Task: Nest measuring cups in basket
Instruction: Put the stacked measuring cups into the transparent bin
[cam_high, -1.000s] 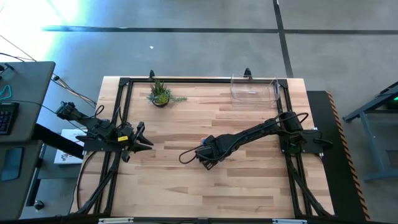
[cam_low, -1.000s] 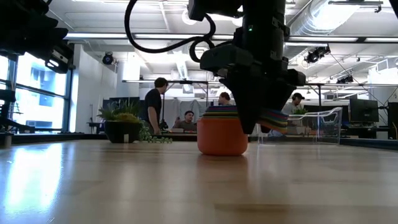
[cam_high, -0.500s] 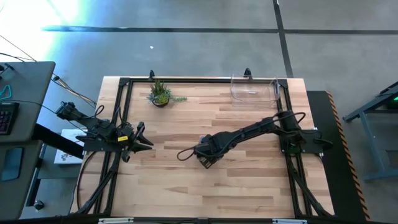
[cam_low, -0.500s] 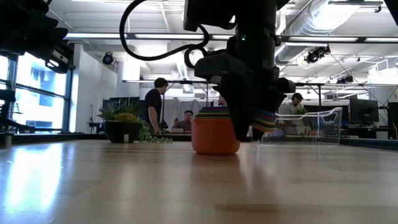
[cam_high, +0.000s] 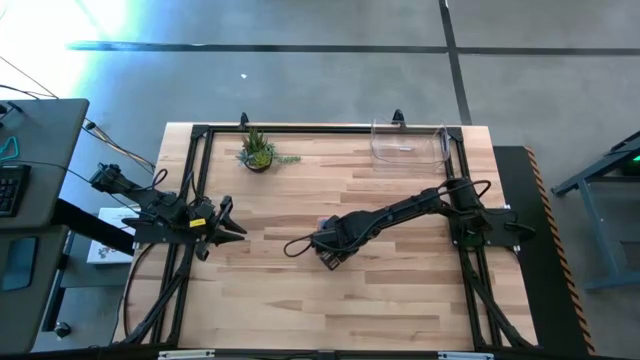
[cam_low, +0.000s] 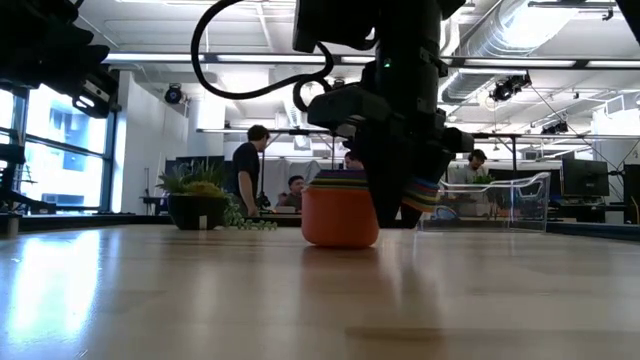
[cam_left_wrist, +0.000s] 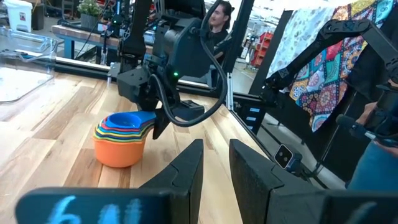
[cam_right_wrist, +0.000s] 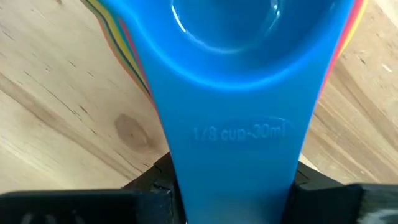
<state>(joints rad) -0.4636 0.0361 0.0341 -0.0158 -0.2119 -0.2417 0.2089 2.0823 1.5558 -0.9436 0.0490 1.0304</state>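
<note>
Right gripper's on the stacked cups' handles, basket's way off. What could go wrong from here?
1. The right gripper pinches only the fanned handles; lifted, the nested cups may tip or separate.
2. The basket sits at the far corner, so the carry is long.
3. The stack may drag across the table.

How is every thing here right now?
Nested stack of colourful plastic measuring cups: upright on the wooden table.
Clear rectangular plastic basket: holds no cups.
Right gripper: at the stack's handles.
Left gripper: fingers open, holding nothing.
</note>
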